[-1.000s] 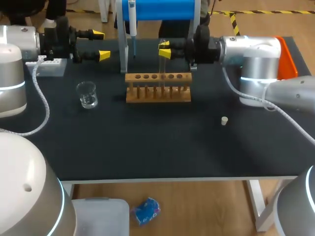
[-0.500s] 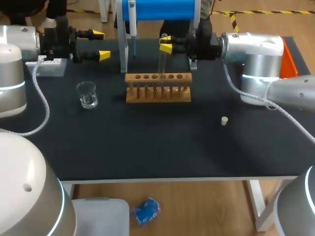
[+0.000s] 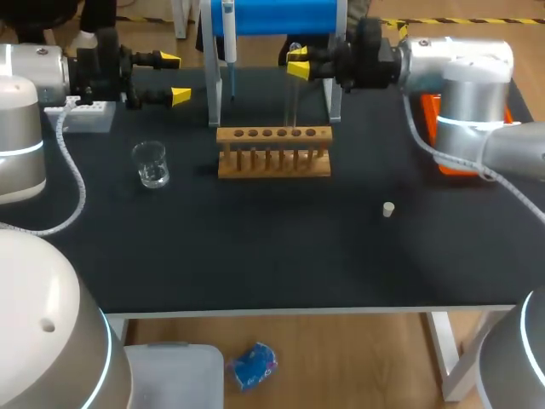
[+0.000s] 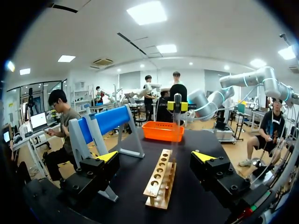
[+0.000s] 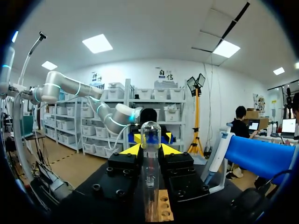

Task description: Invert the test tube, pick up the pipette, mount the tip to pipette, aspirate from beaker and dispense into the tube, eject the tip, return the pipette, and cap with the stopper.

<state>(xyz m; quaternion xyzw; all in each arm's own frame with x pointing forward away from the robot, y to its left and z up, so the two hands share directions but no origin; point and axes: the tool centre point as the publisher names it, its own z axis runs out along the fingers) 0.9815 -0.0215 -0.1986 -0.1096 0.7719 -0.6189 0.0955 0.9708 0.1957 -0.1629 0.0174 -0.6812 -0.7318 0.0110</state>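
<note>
Test tube (image 5: 150, 134) is looking thin n slick, prob fragile; I'm clamping right gripper (image 3: 297, 65) near its rounded end, left gripper (image 3: 174, 77) jaws apart.

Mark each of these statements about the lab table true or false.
1. The right gripper is shut on the test tube. True.
2. In the head view, the beaker stands right of the rack. False: it stands to the rack's left.
3. The stopper lies on the table, apart from the rack. True.
4. The left gripper holds the pipette. False: it is open and empty; the pipette hangs on the blue stand.
</note>
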